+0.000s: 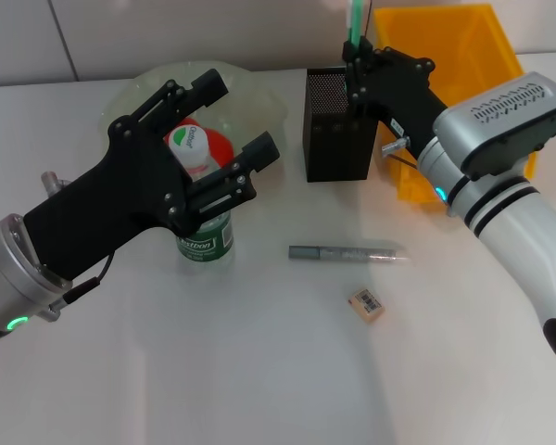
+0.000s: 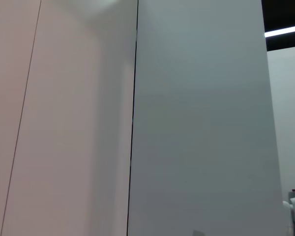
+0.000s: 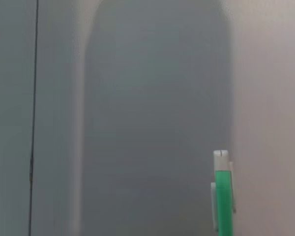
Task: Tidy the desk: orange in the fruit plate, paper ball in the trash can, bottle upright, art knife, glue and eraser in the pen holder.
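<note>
Nearest the front edge of the white counter (image 1: 259, 371), the eraser (image 1: 366, 304) lies flat, and just behind it a grey pen-shaped tool (image 1: 347, 252) lies crosswise, the two apart. Toward the left edge, the left claw (image 1: 224, 148) stands released, its fingers spread on either side of the white cap of the bottle (image 1: 202, 232), which stands upright. Behind the bottle, near the far left corner, the orange (image 1: 219, 145) sits in the fruit plate (image 1: 259, 97). Toward the far edge at centre stands the pen holder (image 1: 338, 125); the right claw (image 1: 356, 65), clenched, holds a green-handled tool (image 1: 354, 23) upright above its rim. The trash can (image 1: 445, 46) occupies the far right corner, just beside the pen holder.
</note>
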